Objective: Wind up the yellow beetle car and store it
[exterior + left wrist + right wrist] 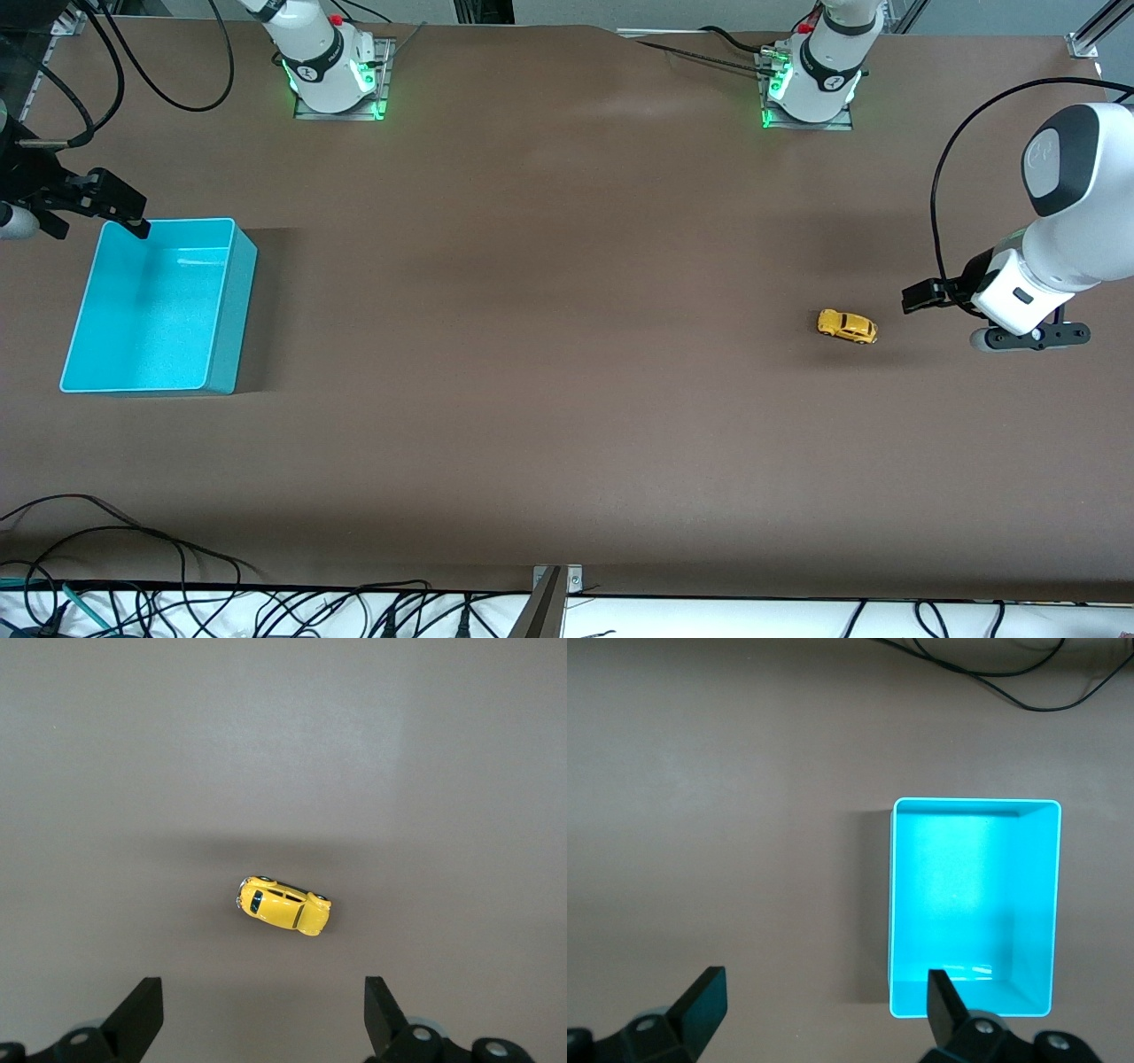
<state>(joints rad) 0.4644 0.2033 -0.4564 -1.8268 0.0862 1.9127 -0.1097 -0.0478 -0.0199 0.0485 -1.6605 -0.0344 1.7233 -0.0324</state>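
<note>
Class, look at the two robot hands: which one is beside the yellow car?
The left hand, open, is beside the yellow beetle car; the right hand, also open, is over the turquoise bin's corner.

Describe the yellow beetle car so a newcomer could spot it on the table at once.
Start at the brown table and go to the left arm's end, away from the turquoise bin. Beside the open left gripper sits the yellow beetle car. It is the only loose, tiny yellow thing there.

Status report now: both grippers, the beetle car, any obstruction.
Left gripper open, above table beside yellow beetle car. Right gripper open, by turquoise bin rim. Car on its wheels, untouched. Nothing between car and bin.
</note>
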